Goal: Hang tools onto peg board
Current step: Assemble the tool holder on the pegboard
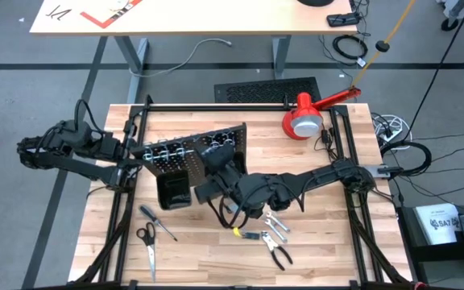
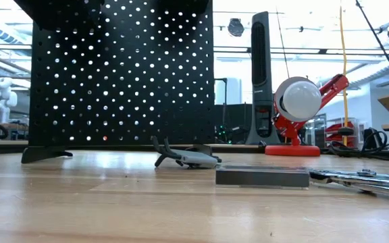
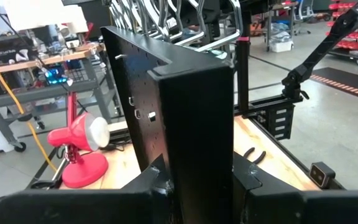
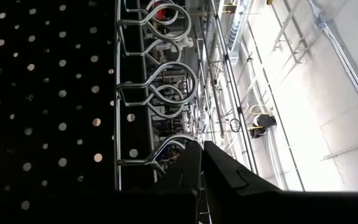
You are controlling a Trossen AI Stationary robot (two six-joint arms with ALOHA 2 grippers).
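peg board [image 1: 196, 149] mid-table, tools [image 1: 216, 234] in front

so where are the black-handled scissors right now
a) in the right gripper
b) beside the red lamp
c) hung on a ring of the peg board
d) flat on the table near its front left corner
d: the scissors lie flat on the wooden table, in front of the peg board and apart from both grippers.

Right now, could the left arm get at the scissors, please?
Probably not yet: the left pincer is clamped on the edge of the peg board and would have to let go first. Otherwise the scissors lie in the open on its side, only the screwdriver nearby.
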